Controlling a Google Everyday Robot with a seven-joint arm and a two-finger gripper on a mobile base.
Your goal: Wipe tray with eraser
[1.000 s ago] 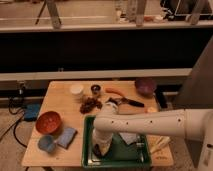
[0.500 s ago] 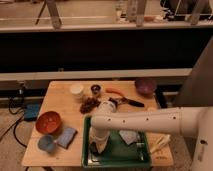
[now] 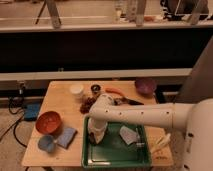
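Note:
The dark-green tray (image 3: 116, 156) lies at the table's near edge, in the middle. My white arm reaches in from the right and bends down over the tray's left part. The gripper (image 3: 95, 136) points down onto the tray floor near the left rim. At its tip sits a small dark shape (image 3: 93, 141), likely the eraser, mostly hidden by the gripper. A pale grey-blue cloth piece (image 3: 128, 134) lies inside the tray, right of the gripper.
Left of the tray are a flat blue pad (image 3: 66, 136), an orange bowl (image 3: 48, 121) and a small blue cup (image 3: 46, 144). Behind it stand a white cup (image 3: 76, 90), a dark jar (image 3: 95, 89), a brown cluster (image 3: 88, 104), an orange stick (image 3: 114, 91) and a purple bowl (image 3: 145, 86).
The arm's bend has shifted a little toward the far side of the tray, and the gripper has moved slightly back along the tray's left part. The table things have not moved.

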